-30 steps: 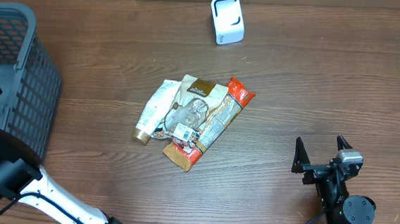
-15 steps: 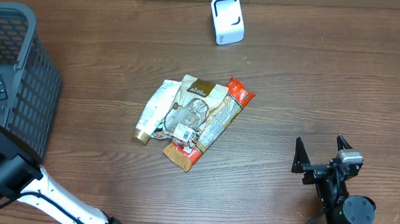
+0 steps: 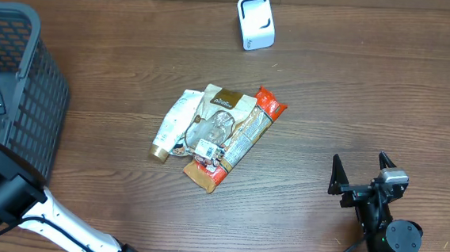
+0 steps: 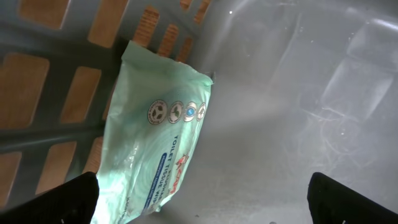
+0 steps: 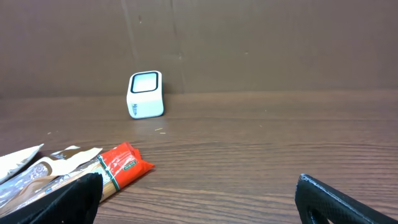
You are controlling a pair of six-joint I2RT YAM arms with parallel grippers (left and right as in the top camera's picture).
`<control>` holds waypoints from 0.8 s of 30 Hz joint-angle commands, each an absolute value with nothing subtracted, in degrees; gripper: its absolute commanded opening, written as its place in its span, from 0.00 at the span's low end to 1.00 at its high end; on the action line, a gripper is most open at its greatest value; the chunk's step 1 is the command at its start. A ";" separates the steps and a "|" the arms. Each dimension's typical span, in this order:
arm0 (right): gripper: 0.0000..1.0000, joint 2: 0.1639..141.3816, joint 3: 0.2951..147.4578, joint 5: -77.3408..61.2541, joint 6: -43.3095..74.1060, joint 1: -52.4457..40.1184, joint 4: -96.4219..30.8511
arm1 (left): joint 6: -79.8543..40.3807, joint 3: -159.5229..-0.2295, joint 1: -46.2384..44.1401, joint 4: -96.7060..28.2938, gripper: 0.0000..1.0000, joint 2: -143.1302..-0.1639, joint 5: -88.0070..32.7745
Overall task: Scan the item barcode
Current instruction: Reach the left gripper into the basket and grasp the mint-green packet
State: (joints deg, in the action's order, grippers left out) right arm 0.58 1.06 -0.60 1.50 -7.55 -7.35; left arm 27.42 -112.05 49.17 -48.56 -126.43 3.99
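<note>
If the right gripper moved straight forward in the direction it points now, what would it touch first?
Probably nothing near: the open right gripper points across the table toward the back wall. The white scanner and the snack packets lie left of that line, though depth is unclear.

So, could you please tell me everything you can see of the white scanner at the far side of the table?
The scanner is a small white box with rounded corners, plastic by its look. Its front, turned toward the arms, holds a pale window in a dark frame. A small mark low on the casing is too small to read. It stands upright on the wooden table, near the far edge. Nothing touches it; the pile of packets lies well apart, nearer the middle.
</note>
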 commanded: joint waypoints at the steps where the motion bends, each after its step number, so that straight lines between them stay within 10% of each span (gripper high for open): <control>1: 1.00 0.16 1.67 -0.05 1.74 -7.75 -7.18 | 28.10 -112.07 49.56 -48.21 0.98 -125.51 6.63; 24: 1.00 0.16 1.67 -0.05 1.74 -7.75 -7.18 | 28.23 -111.68 50.96 -50.19 0.91 -133.34 3.90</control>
